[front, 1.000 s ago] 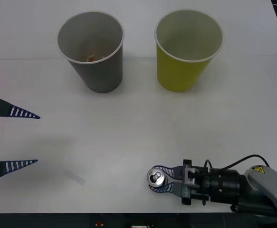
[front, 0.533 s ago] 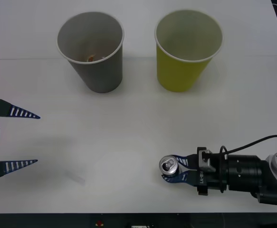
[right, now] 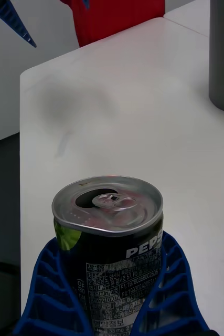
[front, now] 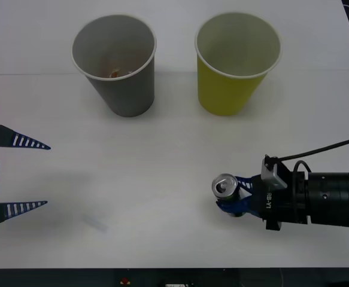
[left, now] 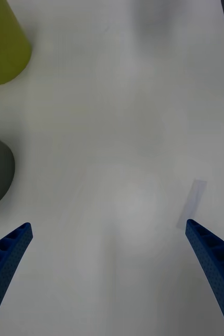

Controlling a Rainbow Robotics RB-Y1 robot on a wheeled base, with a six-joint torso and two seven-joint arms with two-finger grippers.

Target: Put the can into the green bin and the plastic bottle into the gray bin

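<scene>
The can (front: pixel 225 186) has a silver top with a pull tab and a dark Pepsi label (right: pixel 112 247). My right gripper (front: pixel 233 196) is shut on it at the front right of the table, its blue fingers (right: pixel 49 294) hugging both sides of the can. It hangs slightly above the table. The green bin (front: pixel 237 63) stands at the back right and the gray bin (front: pixel 115 64) at the back left, with a small orange bit inside. My left gripper (front: pixel 27 174) waits open at the left edge. The plastic bottle is out of view.
A small clear strip of tape (front: pixel 94 223) lies on the white table (front: pixel 162 149) near the front left, also seen as a strip (left: pixel 191 203) in the left wrist view. The table's front edge runs just below my right arm.
My right gripper has carried the can to the right and upward, away from the front edge. The left arm has not moved.
</scene>
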